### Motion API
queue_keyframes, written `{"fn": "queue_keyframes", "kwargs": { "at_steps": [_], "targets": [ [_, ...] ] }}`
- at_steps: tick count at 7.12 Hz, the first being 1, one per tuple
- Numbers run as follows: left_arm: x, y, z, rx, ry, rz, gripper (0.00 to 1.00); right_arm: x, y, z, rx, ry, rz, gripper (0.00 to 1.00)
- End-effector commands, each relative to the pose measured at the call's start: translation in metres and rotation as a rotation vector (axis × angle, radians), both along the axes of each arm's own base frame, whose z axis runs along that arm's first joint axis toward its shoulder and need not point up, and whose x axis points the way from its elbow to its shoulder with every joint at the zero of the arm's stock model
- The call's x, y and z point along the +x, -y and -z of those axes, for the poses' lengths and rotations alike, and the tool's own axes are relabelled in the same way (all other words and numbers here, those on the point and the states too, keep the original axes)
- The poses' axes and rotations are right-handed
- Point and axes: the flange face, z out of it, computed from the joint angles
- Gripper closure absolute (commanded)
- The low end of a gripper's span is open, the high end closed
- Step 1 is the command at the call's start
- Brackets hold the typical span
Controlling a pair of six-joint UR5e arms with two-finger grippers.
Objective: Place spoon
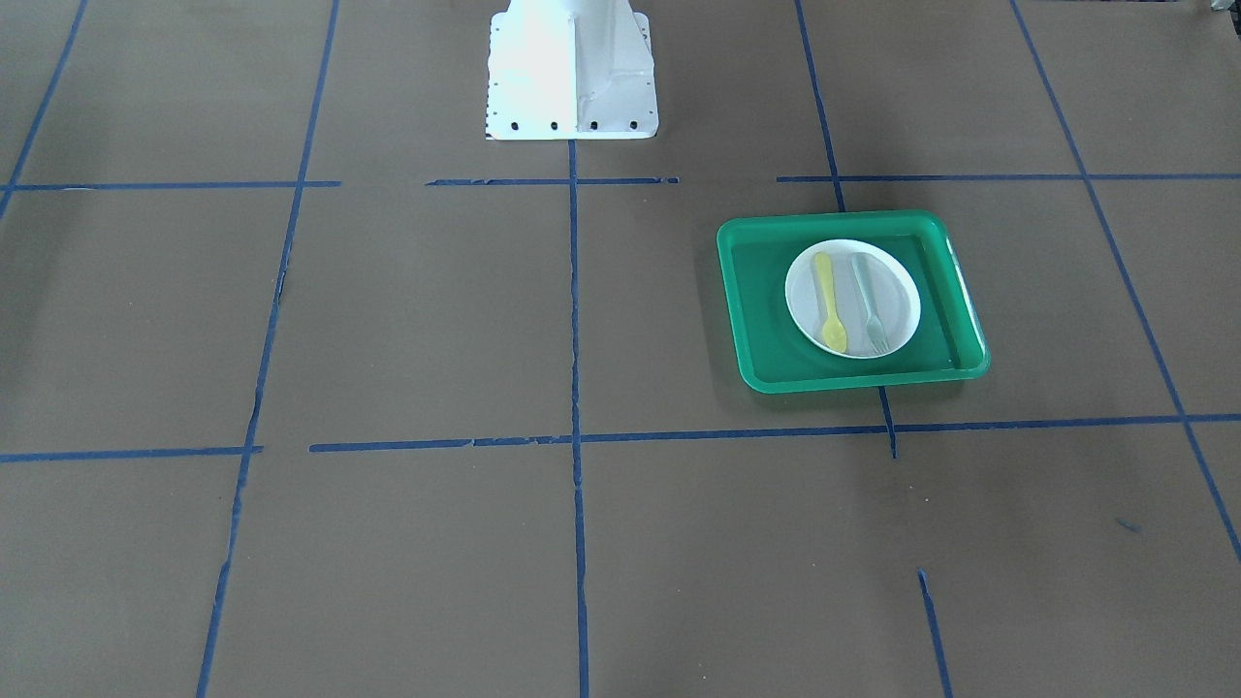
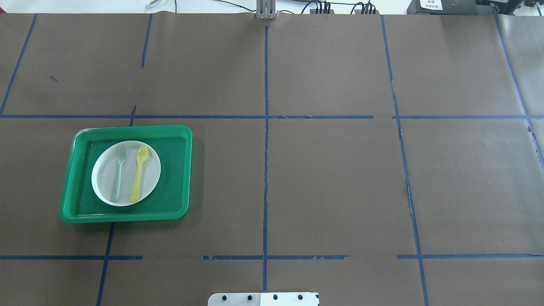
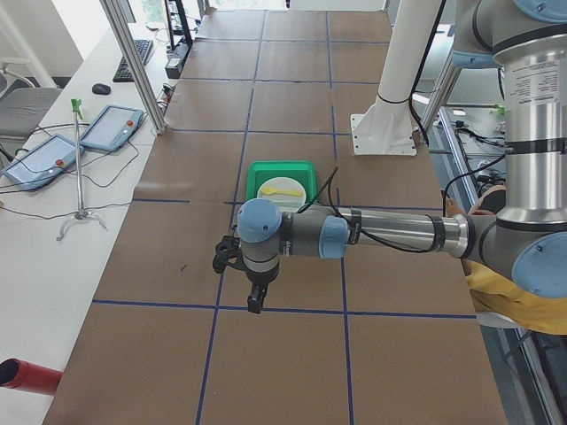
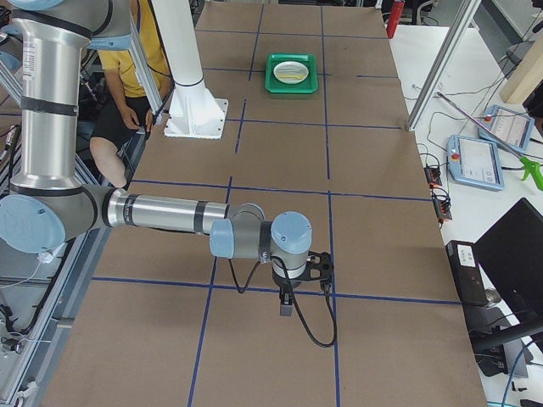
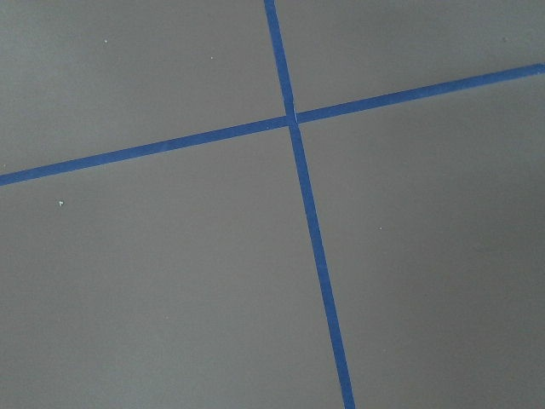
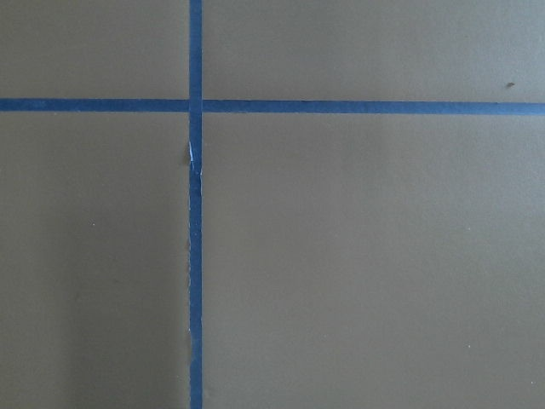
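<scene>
The pale-yellow spoon (image 1: 830,302) lies flat on the white plate (image 1: 902,291), its handle beside the grey-green fork (image 1: 869,302). The plate sits in the green tray (image 1: 756,330). The overhead view shows the spoon (image 2: 139,172) right of the fork (image 2: 118,172) on the plate (image 2: 104,175) in the tray (image 2: 175,170). My left gripper (image 3: 255,303) shows only in the exterior left view, hanging over bare table well short of the tray (image 3: 257,173). My right gripper (image 4: 286,305) shows only in the exterior right view, far from the tray (image 4: 273,75). I cannot tell whether either is open or shut.
Brown paper with blue tape lines covers the table. The robot's white base (image 1: 572,78) stands at the table's edge. A person in yellow (image 4: 127,51) sits behind the base. Tablets (image 3: 106,128) and cables lie on the side bench.
</scene>
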Motion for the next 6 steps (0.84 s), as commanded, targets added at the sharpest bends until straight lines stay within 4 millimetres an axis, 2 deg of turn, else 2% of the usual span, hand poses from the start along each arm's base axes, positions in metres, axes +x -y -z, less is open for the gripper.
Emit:
{"fn": "queue_keyframes", "kwargs": {
  "at_steps": [1, 2, 3, 4, 5, 6],
  "targets": [
    [0.000, 0.001, 0.005, 0.012, -0.002, 0.000, 0.00, 0.000, 0.000, 0.000, 0.000, 0.000, 0.000, 0.00],
    [0.001, 0.004, 0.005, 0.012, -0.002, -0.002, 0.00, 0.000, 0.000, 0.000, 0.000, 0.000, 0.000, 0.00],
    [0.002, 0.009, 0.018, 0.050, -0.003, -0.007, 0.00, 0.000, 0.000, 0.000, 0.000, 0.000, 0.000, 0.00],
    [0.034, 0.034, 0.049, 0.168, -0.011, -0.069, 0.00, 0.000, 0.000, 0.000, 0.000, 0.000, 0.000, 0.00],
    [0.082, 0.038, 0.070, 0.106, -0.031, -0.044, 0.00, 0.000, 0.000, 0.000, 0.001, 0.000, 0.000, 0.00],
    [0.149, 0.056, 0.116, 0.045, -0.075, 0.022, 0.00, 0.000, 0.000, 0.000, 0.002, 0.000, 0.000, 0.00]
  ]
}}
